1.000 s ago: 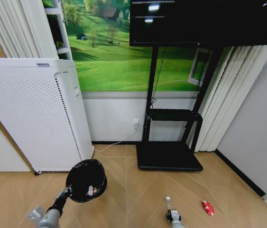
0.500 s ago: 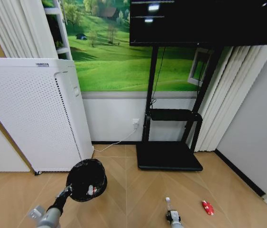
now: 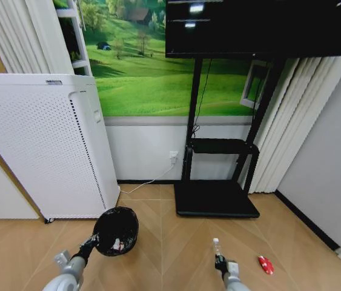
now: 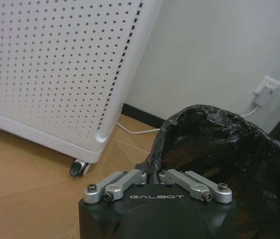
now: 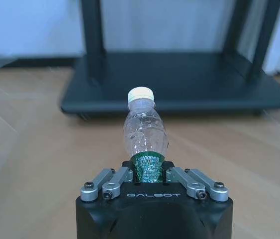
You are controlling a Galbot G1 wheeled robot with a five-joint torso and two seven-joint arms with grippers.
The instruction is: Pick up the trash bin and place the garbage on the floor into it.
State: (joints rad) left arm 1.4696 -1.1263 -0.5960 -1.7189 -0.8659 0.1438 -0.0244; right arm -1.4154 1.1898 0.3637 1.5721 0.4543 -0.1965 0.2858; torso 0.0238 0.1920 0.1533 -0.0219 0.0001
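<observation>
The black trash bin (image 3: 115, 231) hangs just over the wooden floor (image 3: 170, 254), lined with a black bag. My left gripper (image 3: 89, 247) is shut on its near rim. In the left wrist view the fingers (image 4: 130, 178) pinch the bag-covered rim of the bin (image 4: 219, 149). A red-and-white wad (image 3: 117, 245) lies inside the bin. My right gripper (image 3: 220, 263) is shut on a small clear bottle (image 3: 216, 246), held tilted. The right wrist view shows the bottle (image 5: 144, 132) with a white cap and green label between the fingers of the right gripper (image 5: 148, 172). A small red piece (image 3: 265, 265) lies on the floor to the right.
A tall white perforated appliance (image 3: 43, 145) on casters stands at the left, right behind the bin. The TV stand's flat black base (image 3: 215, 206) lies ahead by the wall. A white cable (image 3: 149, 182) runs to a wall socket. Curtains (image 3: 291, 127) hang at the right.
The left arm has carried the bin down and a little to the right, so it looks smaller. The right gripper has risen with the bottle in it.
</observation>
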